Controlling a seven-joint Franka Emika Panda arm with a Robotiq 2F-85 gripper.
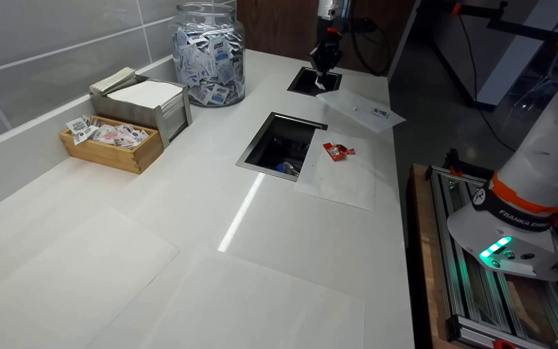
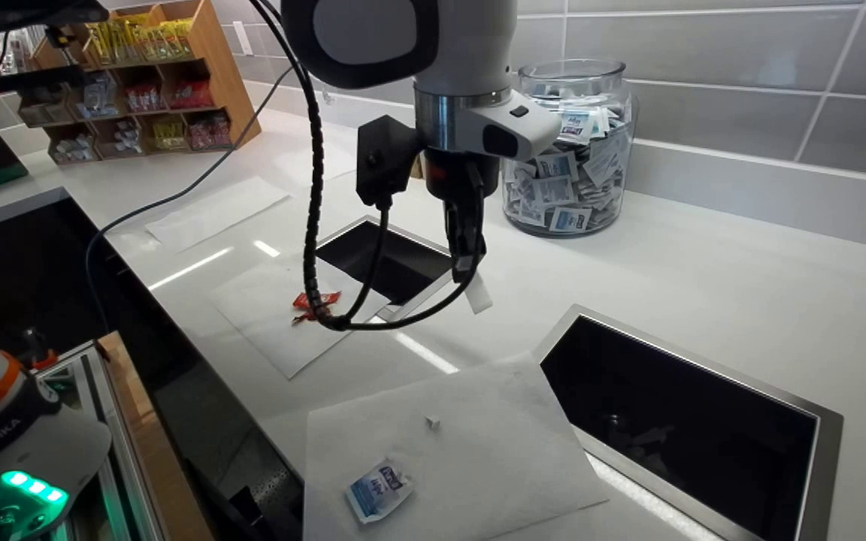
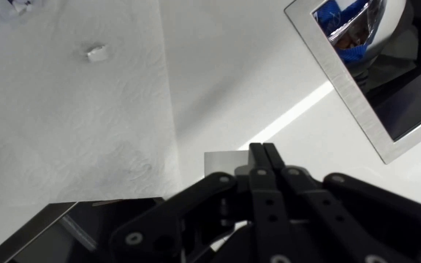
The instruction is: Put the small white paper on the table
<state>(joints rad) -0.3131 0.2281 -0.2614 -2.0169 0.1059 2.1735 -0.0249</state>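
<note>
My gripper [image 1: 321, 73] is shut on a small white paper [image 1: 319, 84]. In an exterior view the gripper [image 2: 467, 269] points down and the paper [image 2: 480, 296] hangs below its fingertips. In the wrist view the fingertips [image 3: 264, 146] are together and the paper [image 3: 224, 162] sticks out to their left. The table [image 1: 196, 194] is the glossy white countertop, also in the other views [image 2: 704, 293] [image 3: 217, 69]. The paper appears to be above the table, between the two dark openings; its exact height is hard to tell. Part of it is hidden by the fingers.
Openings [image 1: 286, 138] [image 2: 673, 421] are cut into the countertop. A large white sheet [image 2: 478, 466] bears a packet [image 2: 380, 490] and a small white bit [image 2: 432, 422]. Another sheet [image 1: 342, 184] bears a red wrapper [image 1: 338, 151]. A glass jar [image 1: 211, 63] stands near the wall.
</note>
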